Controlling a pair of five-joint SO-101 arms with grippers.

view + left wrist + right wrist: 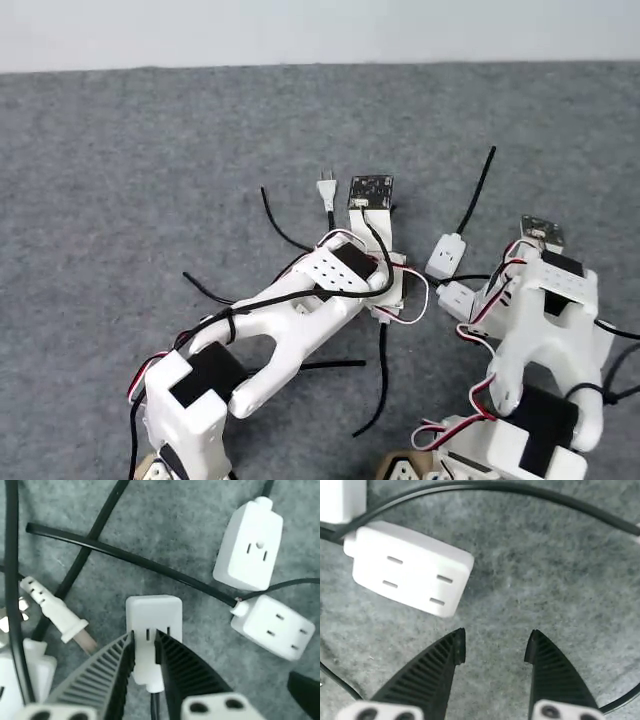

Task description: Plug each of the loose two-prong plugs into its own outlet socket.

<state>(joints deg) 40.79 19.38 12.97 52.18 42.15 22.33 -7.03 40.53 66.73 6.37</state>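
Left gripper (144, 639) is nearly shut over the white socket (152, 612). The loose plug (327, 190) lies far-left of it, long axis near-to-far, prongs pointing far, nearer this arm. Right gripper (495, 647) hangs spread beside a second socket (410, 575).

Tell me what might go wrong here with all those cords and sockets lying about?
1. The left gripper appears to pinch the white socket only at its narrow cord end, so it may twist or slip.
2. Several black cords cross beside the loose two-prong plug; moving it might snag them.
3. The right gripper hangs open over the carpet beside the double socket and could nudge it away.
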